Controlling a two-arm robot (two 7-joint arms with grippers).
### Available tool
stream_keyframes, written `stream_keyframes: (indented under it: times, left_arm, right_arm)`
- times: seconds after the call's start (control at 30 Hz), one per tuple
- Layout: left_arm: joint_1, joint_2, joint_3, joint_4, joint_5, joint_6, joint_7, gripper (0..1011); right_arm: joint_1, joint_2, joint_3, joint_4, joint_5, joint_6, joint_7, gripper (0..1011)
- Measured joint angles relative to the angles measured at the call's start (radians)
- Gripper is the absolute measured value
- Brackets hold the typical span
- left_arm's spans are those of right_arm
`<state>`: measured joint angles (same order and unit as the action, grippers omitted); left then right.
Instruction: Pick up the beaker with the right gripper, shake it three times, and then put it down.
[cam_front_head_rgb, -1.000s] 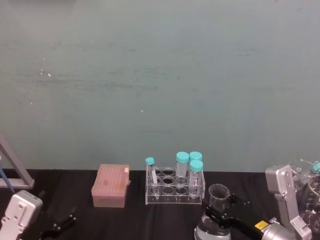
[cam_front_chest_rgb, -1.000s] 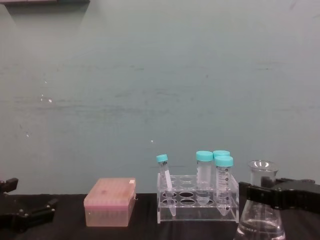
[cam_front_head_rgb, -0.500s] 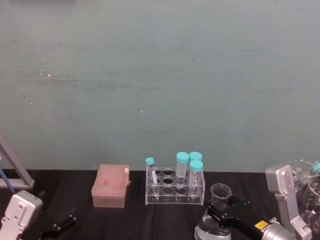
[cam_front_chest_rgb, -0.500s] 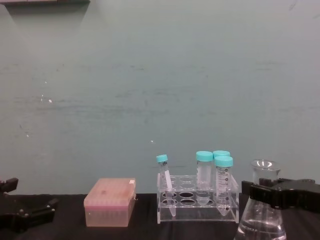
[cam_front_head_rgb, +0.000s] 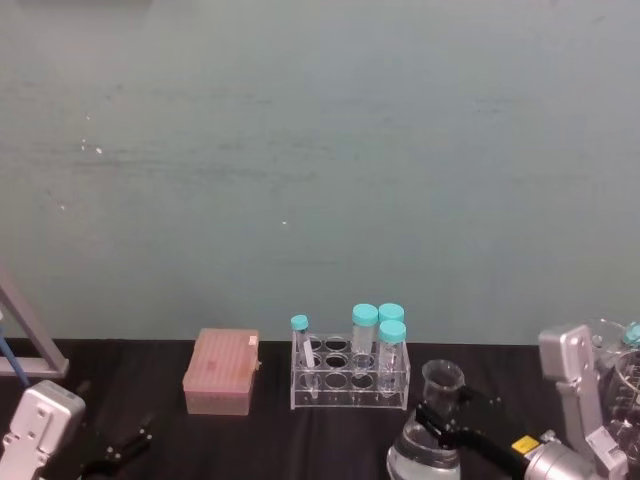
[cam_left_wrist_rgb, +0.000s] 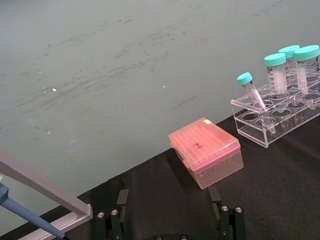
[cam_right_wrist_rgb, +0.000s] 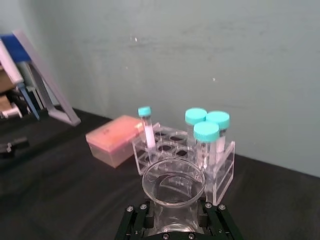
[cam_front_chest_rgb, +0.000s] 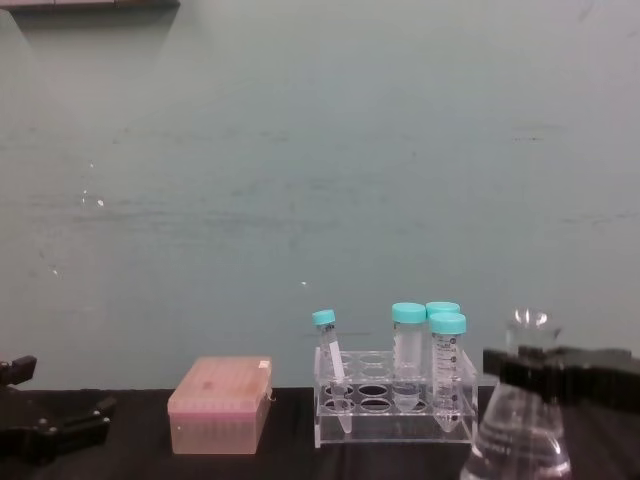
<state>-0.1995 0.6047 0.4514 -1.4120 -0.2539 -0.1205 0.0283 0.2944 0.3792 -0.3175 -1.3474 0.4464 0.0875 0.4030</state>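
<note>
The beaker (cam_front_head_rgb: 428, 450) is a clear glass flask with liquid in its wide base, standing out near the right front of the black table. My right gripper (cam_front_head_rgb: 446, 412) is shut on its narrow neck just under the flared rim. Seen from the chest, the beaker (cam_front_chest_rgb: 518, 445) looks slightly smeared, with the right gripper (cam_front_chest_rgb: 545, 375) across its neck. The right wrist view looks down into the beaker's rim (cam_right_wrist_rgb: 173, 175), which sits between the black fingers (cam_right_wrist_rgb: 141, 215). My left gripper (cam_left_wrist_rgb: 170, 222) is parked low at the left, open and holding nothing.
A clear tube rack (cam_front_head_rgb: 350, 378) with teal-capped tubes stands just behind and left of the beaker. A pink box (cam_front_head_rgb: 221, 372) lies farther left. A pipette stand (cam_front_head_rgb: 25, 335) sits at the far left edge, and glassware (cam_front_head_rgb: 625, 375) at the far right.
The right gripper and the beaker have shifted slightly right and upward. The left arm has not moved.
</note>
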Motion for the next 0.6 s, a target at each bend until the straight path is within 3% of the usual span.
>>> stream_keyframes:
  times: [0.3, 0.6]
  left_arm:
    - [0.0, 0.0, 0.0, 0.0, 0.0, 0.0, 0.0, 1000]
    - [0.0, 0.0, 0.0, 0.0, 0.0, 0.0, 0.0, 1000]
  right_arm:
    - [0.002, 0.002, 0.02, -0.076, 0.04, 0.03, -0.01, 461]
    - [0.023, 0.036, 0.016, -0.139, 0.014, 0.057, -0.043, 461]
